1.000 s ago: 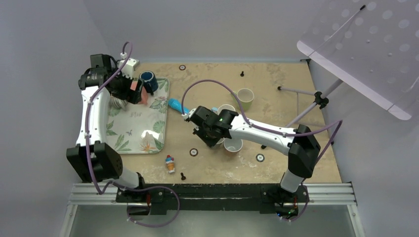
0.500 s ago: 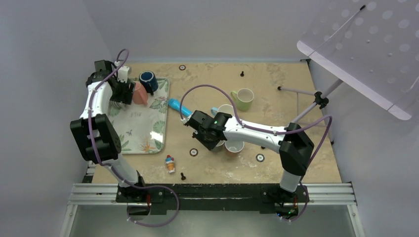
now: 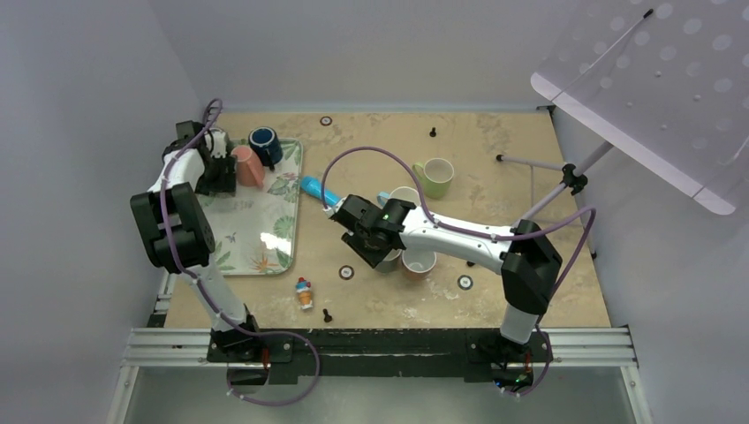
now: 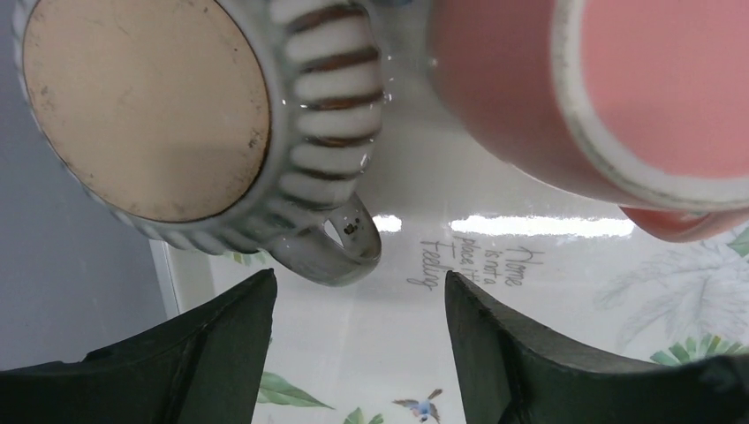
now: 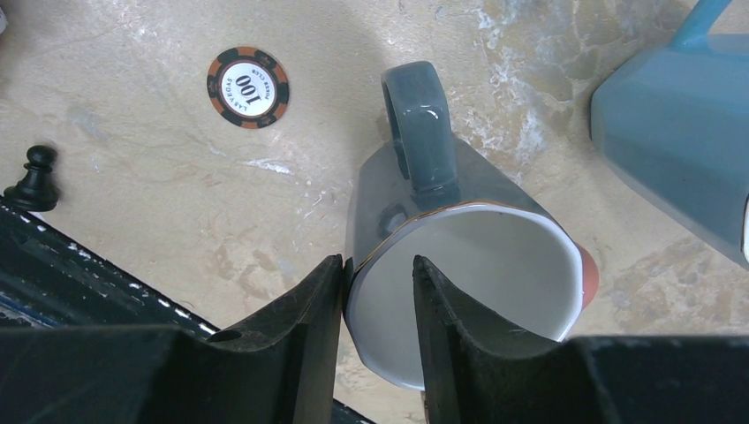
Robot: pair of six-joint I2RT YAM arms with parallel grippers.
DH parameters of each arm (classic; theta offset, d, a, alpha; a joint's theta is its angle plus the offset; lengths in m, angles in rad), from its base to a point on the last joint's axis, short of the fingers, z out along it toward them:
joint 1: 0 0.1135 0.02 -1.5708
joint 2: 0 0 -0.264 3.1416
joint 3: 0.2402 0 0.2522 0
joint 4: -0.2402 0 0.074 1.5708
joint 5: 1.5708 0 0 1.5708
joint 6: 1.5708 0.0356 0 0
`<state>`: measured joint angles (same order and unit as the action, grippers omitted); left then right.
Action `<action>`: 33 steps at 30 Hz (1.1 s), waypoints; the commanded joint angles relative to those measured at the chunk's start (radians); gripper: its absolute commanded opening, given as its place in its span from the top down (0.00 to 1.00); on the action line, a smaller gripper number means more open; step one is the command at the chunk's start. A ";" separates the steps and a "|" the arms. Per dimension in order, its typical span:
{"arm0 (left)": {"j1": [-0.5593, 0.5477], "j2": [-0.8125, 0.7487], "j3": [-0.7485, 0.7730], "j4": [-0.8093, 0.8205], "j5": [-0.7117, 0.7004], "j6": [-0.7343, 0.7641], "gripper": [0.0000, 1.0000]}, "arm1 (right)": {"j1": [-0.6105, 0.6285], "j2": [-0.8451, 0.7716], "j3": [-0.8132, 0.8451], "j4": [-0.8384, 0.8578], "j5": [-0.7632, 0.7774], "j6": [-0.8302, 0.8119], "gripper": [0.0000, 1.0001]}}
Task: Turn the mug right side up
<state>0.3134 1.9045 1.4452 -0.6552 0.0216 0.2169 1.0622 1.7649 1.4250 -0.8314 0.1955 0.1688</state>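
A ribbed grey-and-white mug (image 4: 159, 115) stands upside down on the floral tray (image 4: 495, 353), its handle pointing at my left gripper (image 4: 358, 276). That gripper is open and empty just short of the handle. It also shows in the top view (image 3: 216, 172). A pink mug (image 4: 565, 88) stands base-up beside the ribbed one. My right gripper (image 5: 377, 260) straddles the rim of an upright grey mug (image 5: 424, 177) with a white inside. One finger is outside against the wall and one is inside, with a gap wider than the wall.
A dark blue mug (image 3: 265, 143) is on the tray. A green mug (image 3: 436, 177), a light blue mug (image 3: 405, 196) and an orange-brown mug (image 3: 418, 262) are near the grey mug. There is also a blue jug (image 5: 671, 115), a poker chip (image 5: 248, 87), a chess pawn (image 5: 35, 172), a small ice-cream figurine (image 3: 304, 293) and a stand leg (image 3: 539, 163).
My left gripper has come down to the ribbed mug. My right gripper has hardly moved at the grey mug.
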 commanded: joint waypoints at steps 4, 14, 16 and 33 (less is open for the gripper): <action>0.009 0.078 0.063 0.051 -0.014 -0.053 0.34 | 0.008 -0.050 0.045 -0.015 0.048 0.005 0.62; 0.019 0.032 0.002 0.139 -0.097 -0.008 0.92 | 0.008 -0.058 0.023 0.000 0.040 0.004 0.62; 0.022 0.004 -0.017 0.153 -0.104 0.005 1.00 | 0.008 -0.072 0.019 0.002 0.045 0.005 0.62; 0.033 -0.435 -0.232 0.108 0.119 0.053 1.00 | 0.008 -0.270 -0.053 0.201 0.109 0.024 0.30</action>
<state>0.3393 1.5852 1.2304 -0.5568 0.0120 0.2550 1.0679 1.5707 1.3979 -0.7521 0.2562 0.1787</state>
